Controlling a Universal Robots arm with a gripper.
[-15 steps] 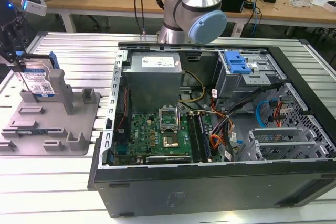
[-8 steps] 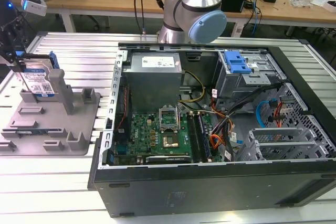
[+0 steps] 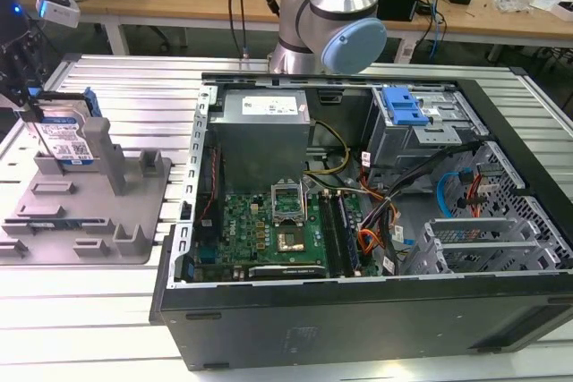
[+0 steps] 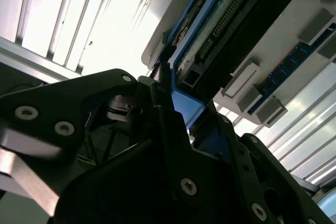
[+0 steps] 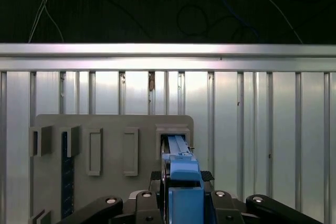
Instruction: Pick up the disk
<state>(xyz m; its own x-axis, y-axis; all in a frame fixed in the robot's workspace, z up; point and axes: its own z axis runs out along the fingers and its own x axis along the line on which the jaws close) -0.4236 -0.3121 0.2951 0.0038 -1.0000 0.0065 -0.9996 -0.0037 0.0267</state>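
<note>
In the exterior view the disk point(image 3: 68, 137), silver with a white-and-blue label and blue rails, stands on edge at the back of the grey fixture point(image 3: 85, 221), at that view's left. My gripper point(image 3: 38, 115) comes down on it from above. In the first wrist view the two dark fingers point(image 5: 156, 176) flank the disk's blue rail point(image 5: 178, 148) and close against it. The second wrist view shows the disk point(image 4: 231, 19) edge-on, with the gripper point(image 4: 178, 103) clasping its blue rail. Whether the disk rests in its slot or is lifted off it I cannot tell.
An open computer case point(image 3: 358, 306) with its board and cables lies to the exterior view's right of the fixture. The arm's base point(image 3: 331, 24) stands behind the case. All of this sits on a slatted metal table point(image 3: 134, 87). Wooden benches with cables run along the back.
</note>
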